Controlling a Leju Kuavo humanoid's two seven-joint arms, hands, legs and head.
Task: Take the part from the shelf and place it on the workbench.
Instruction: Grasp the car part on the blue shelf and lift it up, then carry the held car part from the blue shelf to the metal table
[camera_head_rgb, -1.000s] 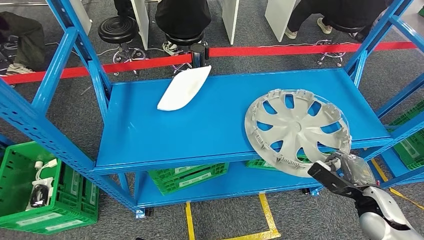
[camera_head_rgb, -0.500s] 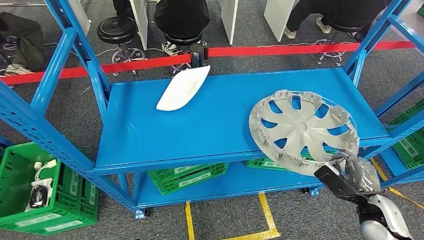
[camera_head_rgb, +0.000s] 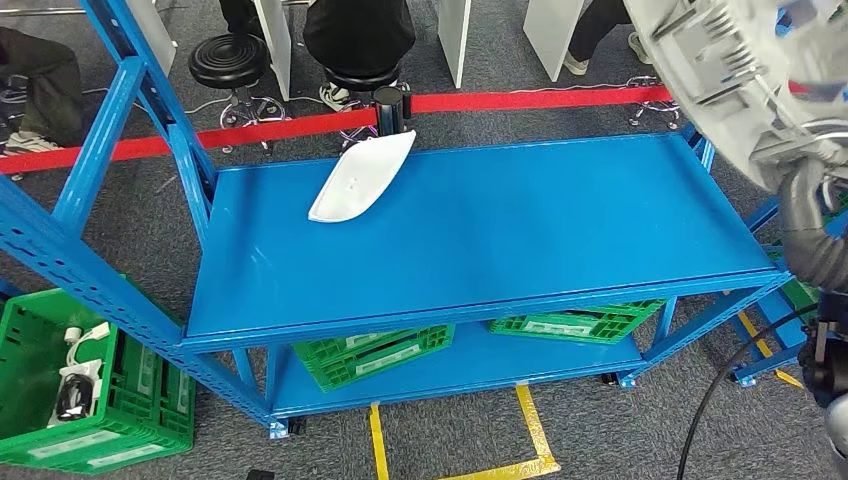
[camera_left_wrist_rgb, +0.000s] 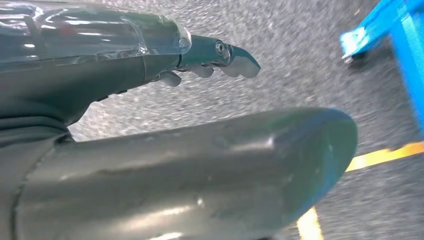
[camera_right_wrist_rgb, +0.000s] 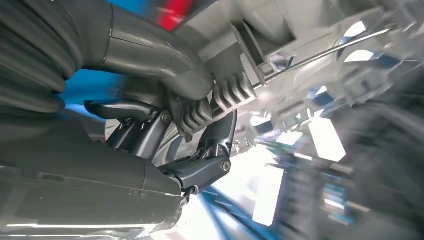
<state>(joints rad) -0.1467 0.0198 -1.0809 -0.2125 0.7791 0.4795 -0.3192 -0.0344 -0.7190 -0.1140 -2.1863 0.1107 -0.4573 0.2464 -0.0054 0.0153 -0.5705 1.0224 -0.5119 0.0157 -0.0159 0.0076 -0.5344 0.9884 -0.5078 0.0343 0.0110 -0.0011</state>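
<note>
The grey plastic wheel cover with spoke openings and rim clips (camera_head_rgb: 740, 70) is held high at the upper right of the head view, close to the camera and clear of the blue metal shelf rack (camera_head_rgb: 480, 240). In the right wrist view the right robot hand (camera_right_wrist_rgb: 200, 125) grips the cover at its rim: the thick grey thumb presses one face while the darker fingers (camera_right_wrist_rgb: 205, 167) curl against the other, and a thin wire ring of the cover runs past the grip. That view is motion-blurred, so finer detail of the cover cannot be told.

The left robot hand (camera_left_wrist_rgb: 200, 65) is seen in the left wrist view above grey carpet and yellow floor tape; its fingers are extended, apart, and hold nothing.

On the rack's upper deck, near the back left, lies a white elongated curved panel (camera_head_rgb: 362, 177). Green plastic crates (camera_head_rgb: 375, 352) sit on the lower deck, and another green crate (camera_head_rgb: 60, 400) holding a white cable stands on the floor left of the rack. A red barrier tape (camera_head_rgb: 300, 122) runs behind the rack, with seated persons and a black stool (camera_head_rgb: 228, 60) beyond it.
</note>
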